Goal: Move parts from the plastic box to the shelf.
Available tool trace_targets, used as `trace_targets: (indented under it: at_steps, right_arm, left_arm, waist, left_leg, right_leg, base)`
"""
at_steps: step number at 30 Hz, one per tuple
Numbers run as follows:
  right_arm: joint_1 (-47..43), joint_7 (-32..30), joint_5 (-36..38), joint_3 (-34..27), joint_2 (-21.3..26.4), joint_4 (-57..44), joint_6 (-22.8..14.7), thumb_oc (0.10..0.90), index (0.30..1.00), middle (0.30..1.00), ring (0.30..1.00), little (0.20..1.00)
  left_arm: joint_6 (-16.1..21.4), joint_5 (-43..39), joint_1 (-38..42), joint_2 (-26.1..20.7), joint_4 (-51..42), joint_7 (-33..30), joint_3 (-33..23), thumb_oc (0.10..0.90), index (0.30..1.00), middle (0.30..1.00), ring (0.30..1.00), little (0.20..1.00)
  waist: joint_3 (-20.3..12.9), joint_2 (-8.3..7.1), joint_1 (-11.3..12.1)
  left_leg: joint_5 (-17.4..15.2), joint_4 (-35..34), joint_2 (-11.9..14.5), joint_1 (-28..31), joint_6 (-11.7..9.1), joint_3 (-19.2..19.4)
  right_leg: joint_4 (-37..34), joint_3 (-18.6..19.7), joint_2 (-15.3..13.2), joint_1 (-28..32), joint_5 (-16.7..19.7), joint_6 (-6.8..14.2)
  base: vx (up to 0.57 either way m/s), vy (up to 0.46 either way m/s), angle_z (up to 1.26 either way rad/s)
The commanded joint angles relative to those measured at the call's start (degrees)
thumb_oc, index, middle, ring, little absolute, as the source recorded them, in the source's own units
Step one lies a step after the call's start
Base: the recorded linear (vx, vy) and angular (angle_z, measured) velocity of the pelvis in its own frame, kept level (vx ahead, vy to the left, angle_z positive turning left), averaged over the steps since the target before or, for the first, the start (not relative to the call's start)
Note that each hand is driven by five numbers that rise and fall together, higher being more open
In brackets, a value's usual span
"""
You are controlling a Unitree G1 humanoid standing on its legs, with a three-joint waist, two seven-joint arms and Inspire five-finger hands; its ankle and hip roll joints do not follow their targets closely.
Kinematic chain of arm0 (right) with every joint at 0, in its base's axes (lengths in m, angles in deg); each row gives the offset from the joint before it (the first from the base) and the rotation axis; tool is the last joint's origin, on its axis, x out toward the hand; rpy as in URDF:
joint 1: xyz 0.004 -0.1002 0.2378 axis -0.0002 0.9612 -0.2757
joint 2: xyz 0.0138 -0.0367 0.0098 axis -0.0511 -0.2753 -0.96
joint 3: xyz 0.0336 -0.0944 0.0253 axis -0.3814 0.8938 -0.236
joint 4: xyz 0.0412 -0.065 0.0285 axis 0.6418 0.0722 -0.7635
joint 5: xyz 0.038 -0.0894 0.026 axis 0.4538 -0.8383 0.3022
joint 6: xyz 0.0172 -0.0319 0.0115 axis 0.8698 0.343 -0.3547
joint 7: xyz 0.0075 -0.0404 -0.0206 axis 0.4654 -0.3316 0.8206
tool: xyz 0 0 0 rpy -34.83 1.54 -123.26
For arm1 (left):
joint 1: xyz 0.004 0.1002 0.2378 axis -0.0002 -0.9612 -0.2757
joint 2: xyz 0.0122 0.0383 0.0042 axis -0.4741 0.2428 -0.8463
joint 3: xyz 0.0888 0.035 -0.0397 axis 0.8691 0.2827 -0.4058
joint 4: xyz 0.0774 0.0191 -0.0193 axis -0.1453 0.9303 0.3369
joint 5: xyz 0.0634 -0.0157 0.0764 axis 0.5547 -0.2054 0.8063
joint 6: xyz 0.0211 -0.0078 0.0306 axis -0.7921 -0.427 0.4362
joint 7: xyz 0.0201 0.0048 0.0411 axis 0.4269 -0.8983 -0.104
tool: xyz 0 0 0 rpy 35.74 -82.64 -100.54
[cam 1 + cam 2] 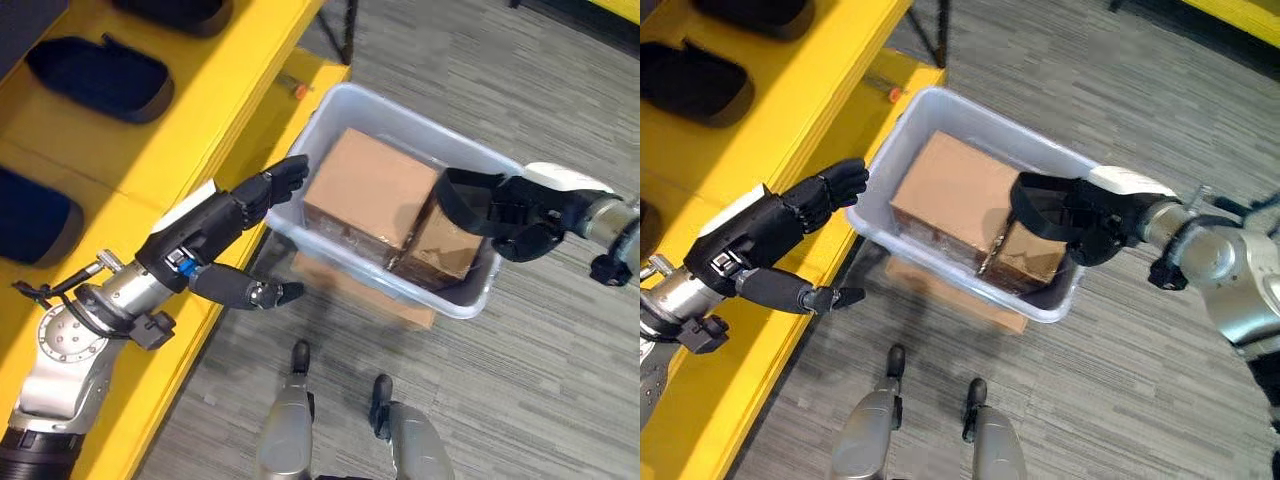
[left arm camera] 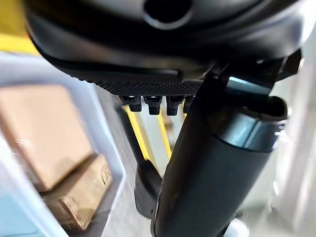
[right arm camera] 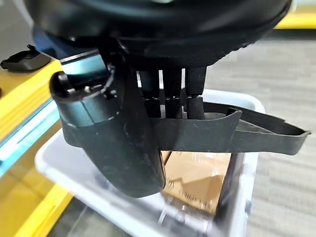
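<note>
We see the right hand point(image 1: 1095, 222) pinching a black part point(image 3: 232, 134) between thumb and fingers, held above the cardboard boxes point(image 1: 375, 195) inside the plastic box point(image 1: 470, 300). The left hand point(image 1: 215, 235) hangs released, fingers relaxed, just beside the box's rim, in front of the yellow shelf point(image 1: 200, 90), where dark parts point(image 1: 100, 75) lie.

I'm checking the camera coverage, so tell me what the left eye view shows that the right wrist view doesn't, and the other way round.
The left eye view alone shows the left hand open beside the plastic box, the larger cardboard box in it, and dark parts already on the yellow shelf. The right wrist view alone shows, up close, the right hand with fingers and thumb pinching the black part. Both show that hand holding the part above the plastic box, with cardboard inside.
</note>
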Motion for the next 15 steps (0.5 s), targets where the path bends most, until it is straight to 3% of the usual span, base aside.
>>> trace_targets:
  at_steps: [1,4,6,8,11,15]
  right_arm:
    - [-2.58,7.04,4.53,2.74,0.13,-1.78,4.58,0.400,0.300,0.300,0.300,0.300]
    - [-3.90,10.49,6.97,5.23,-1.57,-2.59,8.48,0.400,0.300,0.300,0.300,0.300]
    - [-5.26,12.98,7.53,6.84,-3.03,-2.40,9.18,0.400,0.300,0.300,0.300,0.300]
    - [-8.56,15.13,9.64,10.26,-5.31,-4.13,12.07,0.400,0.300,0.300,0.300,0.300]
    - [-11.54,16.91,9.89,12.85,-7.69,-6.05,13.18,0.400,0.300,0.300,0.300,0.300]
    - [-13.86,20.43,9.56,15.40,-10.14,-7.29,13.88,0.400,0.300,0.300,0.300,0.300]
  left_arm:
    - [8.85,3.50,-1.20,0.96,-0.69,-4.53,1.84,0.900,1.000,1.000,1.000,1.000]
    - [9.14,3.84,0.71,1.04,0.06,-5.15,2.65,0.900,1.000,1.000,1.000,1.000]
    - [9.78,4.96,2.60,1.33,0.34,-4.68,3.80,0.900,1.000,1.000,1.000,1.000]
    - [8.26,5.48,6.34,1.82,1.14,-3.82,7.18,0.900,1.000,1.000,1.000,1.000]
    - [6.77,5.82,9.45,2.96,1.59,-2.09,10.86,0.900,1.000,1.000,1.000,1.000]
    - [5.44,7.78,12.10,3.93,1.85,-4.29,14.41,0.900,1.000,1.000,1.000,1.000]
  waist:
    - [-17.64,-1.17,-2.97]
    - [-18.29,-1.14,-3.67]
    - [-18.72,-1.03,-4.15]
    - [-19.65,-1.01,-5.09]
    - [-20.33,-0.73,-6.11]
    - [-21.06,-0.13,-7.21]
  left_leg:
    - [1.04,-4.46,3.95,-4.71,-2.58,-2.91]
    - [1.62,-5.17,4.78,-3.53,-3.29,-2.86]
    - [1.96,-5.61,5.12,-2.87,-3.66,-2.89]
    - [2.08,-6.18,5.47,-1.47,-4.07,-2.89]
    - [1.90,-6.48,5.91,-0.21,-4.37,-2.54]
    - [1.75,-6.86,6.54,0.85,-4.75,-2.02]
  right_leg:
    - [0.30,-3.04,1.98,5.97,-7.81,-0.56]
    - [-1.34,-2.95,1.95,7.43,-7.12,-0.50]
    - [-2.20,-2.95,1.89,8.32,-6.77,-0.36]
    - [-3.54,-2.53,1.72,9.44,-6.02,-0.03]
    - [-4.45,-2.00,1.55,10.02,-5.44,0.22]
    - [-5.60,-1.38,1.53,10.50,-4.79,0.45]
  base:
    - [-0.04,0.026,-0.43]
    - [-0.01,0.015,-0.17]
    - [-0.02,0.028,-0.03]
    - [0.00,0.031,-0.02]
    - [0.00,0.019,-0.03]
    - [-0.01,0.019,-0.15]
